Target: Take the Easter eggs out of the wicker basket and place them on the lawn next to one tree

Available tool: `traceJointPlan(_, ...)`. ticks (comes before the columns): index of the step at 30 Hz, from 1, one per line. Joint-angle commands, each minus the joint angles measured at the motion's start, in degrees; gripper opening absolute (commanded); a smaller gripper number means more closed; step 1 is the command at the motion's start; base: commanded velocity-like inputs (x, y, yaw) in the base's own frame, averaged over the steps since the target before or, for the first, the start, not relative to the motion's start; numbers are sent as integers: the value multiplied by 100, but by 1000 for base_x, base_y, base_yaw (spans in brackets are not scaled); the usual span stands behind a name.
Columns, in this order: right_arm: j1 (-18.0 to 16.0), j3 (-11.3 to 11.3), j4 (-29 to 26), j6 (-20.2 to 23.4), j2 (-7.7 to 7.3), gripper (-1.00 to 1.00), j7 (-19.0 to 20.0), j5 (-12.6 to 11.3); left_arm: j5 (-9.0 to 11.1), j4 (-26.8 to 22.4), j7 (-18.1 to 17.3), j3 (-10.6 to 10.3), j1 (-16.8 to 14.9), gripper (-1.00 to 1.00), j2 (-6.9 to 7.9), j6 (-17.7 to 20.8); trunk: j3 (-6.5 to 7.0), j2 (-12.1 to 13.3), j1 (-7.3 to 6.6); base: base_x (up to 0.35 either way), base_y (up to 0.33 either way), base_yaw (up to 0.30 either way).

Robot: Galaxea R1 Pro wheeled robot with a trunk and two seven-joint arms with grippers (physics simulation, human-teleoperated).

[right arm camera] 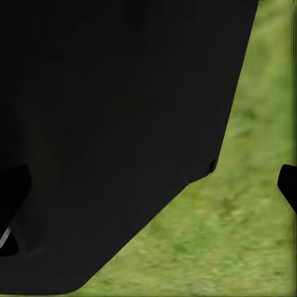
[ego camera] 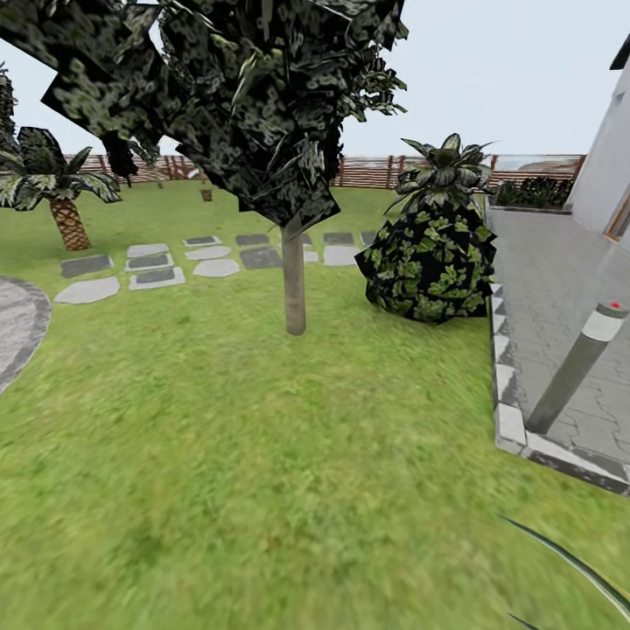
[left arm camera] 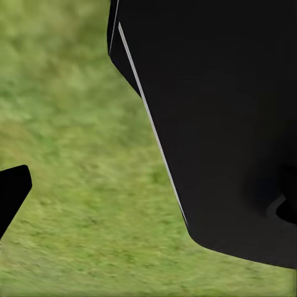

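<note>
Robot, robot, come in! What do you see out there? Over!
Hands: state unclear, dark shapes over grass. Lawn ahead; thin-trunked tree, leafy bush, stepping stones beyond. Bollard on paving at right.

lawn (ego camera: 262, 472): matt rough grass | fence (ego camera: 376, 171): slatted brown wood | stepping stones (ego camera: 157, 262): flat grey stone | paving (ego camera: 560, 289): grey block

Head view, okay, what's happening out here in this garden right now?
Nothing is being handled at this moment. The robot is out on the lawn, facing a thin-trunked small tree with a leafy bush and stepping stones beyond it. A paved path with a bollard runs on its right. The wrist views show grass past dark robot bodywork.
</note>
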Motion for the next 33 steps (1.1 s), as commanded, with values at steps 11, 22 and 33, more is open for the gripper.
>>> traceJointPlan(11, -7, 27, 11, 3, 10, 100, -46, 13, 28, -6, 4, 27, 1, 100, -2, 14, -3, -2, 3, 162, 0, 176)
traceJointPlan(22, -7, 28, 11, 4, 10, 100, -42, 13, 28, -6, 5, 28, 1, 100, 1, 12, -3, -2, 3, 2, 0, 291)
traceJointPlan(33, -7, 27, 11, 7, 10, 100, -40, 13, 28, -8, 5, 28, 1, 100, 1, 12, -3, -2, 3, 0, 0, 291)
